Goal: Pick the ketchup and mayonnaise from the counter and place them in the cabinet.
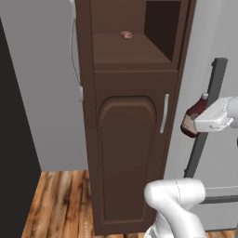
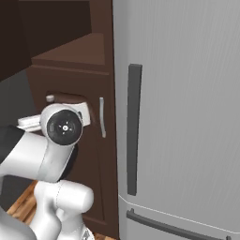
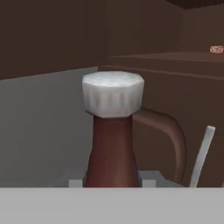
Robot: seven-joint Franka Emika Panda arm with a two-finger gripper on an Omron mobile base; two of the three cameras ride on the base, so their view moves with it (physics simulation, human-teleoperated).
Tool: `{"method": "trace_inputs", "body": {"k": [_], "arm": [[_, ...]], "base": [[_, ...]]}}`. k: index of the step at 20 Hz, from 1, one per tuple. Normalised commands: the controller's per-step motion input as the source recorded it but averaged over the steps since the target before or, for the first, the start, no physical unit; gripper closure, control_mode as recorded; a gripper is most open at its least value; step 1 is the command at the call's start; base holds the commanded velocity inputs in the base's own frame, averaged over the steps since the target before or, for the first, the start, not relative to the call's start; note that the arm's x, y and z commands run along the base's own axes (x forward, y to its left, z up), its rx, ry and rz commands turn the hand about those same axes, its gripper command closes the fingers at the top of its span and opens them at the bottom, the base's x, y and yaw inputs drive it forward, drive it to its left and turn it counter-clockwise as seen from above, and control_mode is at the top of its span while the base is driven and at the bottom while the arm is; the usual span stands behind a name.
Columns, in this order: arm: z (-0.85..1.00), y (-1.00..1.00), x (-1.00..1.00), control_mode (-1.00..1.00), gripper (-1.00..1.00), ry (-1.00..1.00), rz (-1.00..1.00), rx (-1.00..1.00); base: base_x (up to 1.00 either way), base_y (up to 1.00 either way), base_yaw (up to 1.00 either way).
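You've got the ketchup (image 1: 193, 118) pinched in the gripper (image 1: 201, 122), jaws pressed onto its body with the neck and cap sticking out past them. It's hanging in the air right of the cabinet (image 1: 130, 153), below the niche (image 1: 135, 46). Held tilted like that, my guess is it needs righting to go straight onto the niche floor without tipping.
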Motion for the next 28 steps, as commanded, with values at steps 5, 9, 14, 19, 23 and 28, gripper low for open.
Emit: {"method": "trace_inputs", "body": {"k": [5,9,14,19,23,28], "arm": [[0.26,0.03,-0.11,-1.00,1.00,-0.07,0.00,-0.11],[0.19,0.02,-0.01,-1.00,1.00,-0.02,-0.04,-0.09],[0.21,0.06,0.00,-1.00,1.00,0.00,-0.10,-0.05],[0.22,0.11,0.00,-1.00,1.00,-0.01,-0.11,-0.01],[0.29,0.08,0.00,-1.00,1.00,-0.04,-0.12,0.00],[0.25,0.03,0.04,-1.00,1.00,-0.04,-0.07,0.00]], "base": [[0.00,0.00,0.00],[0.00,0.00,0.00],[0.00,0.00,0.00],[0.00,0.00,0.00],[0.00,0.00,0.00],[0.00,0.00,0.00]]}}
